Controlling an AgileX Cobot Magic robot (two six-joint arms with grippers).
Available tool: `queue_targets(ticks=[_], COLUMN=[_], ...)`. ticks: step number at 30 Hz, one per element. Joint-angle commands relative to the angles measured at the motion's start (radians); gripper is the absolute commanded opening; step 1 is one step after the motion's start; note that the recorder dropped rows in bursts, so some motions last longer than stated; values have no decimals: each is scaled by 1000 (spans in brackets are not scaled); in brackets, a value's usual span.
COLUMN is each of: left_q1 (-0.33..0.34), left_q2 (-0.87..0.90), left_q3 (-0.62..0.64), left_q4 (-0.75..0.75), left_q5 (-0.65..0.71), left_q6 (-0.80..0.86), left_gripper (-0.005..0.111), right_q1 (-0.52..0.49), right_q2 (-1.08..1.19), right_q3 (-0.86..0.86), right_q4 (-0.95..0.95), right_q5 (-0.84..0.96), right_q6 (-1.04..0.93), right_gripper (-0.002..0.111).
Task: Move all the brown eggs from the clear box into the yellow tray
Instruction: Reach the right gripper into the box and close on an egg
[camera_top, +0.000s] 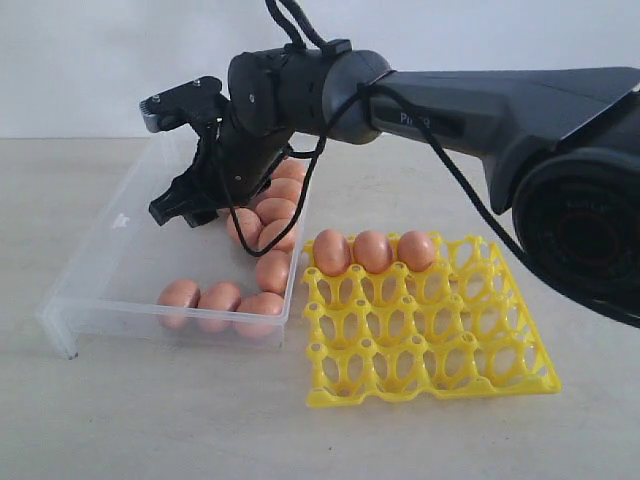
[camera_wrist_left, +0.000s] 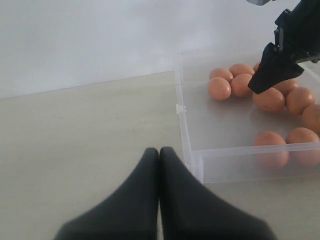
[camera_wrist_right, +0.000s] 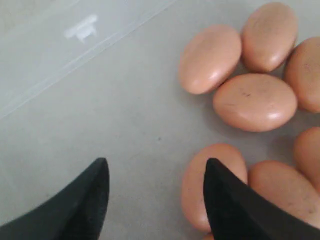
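The clear box (camera_top: 100, 250) lies left of the yellow tray (camera_top: 430, 340). Three brown eggs (camera_top: 373, 250) sit in the tray's back row. Several more brown eggs (camera_top: 220, 298) lie along the box's right side and front. My right gripper (camera_top: 180, 208) reaches across into the box, open, low over its bare floor (camera_wrist_right: 125, 115). In the right wrist view the right gripper (camera_wrist_right: 156, 162) holds nothing; one finger overlaps an egg (camera_wrist_right: 200, 185), and other eggs (camera_wrist_right: 254, 102) lie beyond. My left gripper (camera_wrist_left: 159, 150) is shut and empty over the table, just outside the box's corner (camera_wrist_left: 192, 160).
The right arm (camera_top: 450, 105) with its black cable (camera_top: 460, 180) spans above the tray's back edge. A white wall (camera_top: 80, 60) stands behind the beige table (camera_top: 150, 420). The tray's other cups (camera_top: 400, 340) hold nothing.
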Motion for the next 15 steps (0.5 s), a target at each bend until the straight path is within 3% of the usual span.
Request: queue_targets(ticks=[1, 15], left_q1=[-9, -9], left_q2=[-2, -2], left_q3=[3, 3], left_q4=[-7, -7], left_q5=[-8, -10], left_q6=[-9, -9], left_gripper=[-4, -4], right_q1=[-2, -2], right_q2=[37, 131], right_q3=[-45, -78], right_q4=[-144, -169], right_q5=[-6, 13], right_q6=[129, 176], right_gripper=[55, 55])
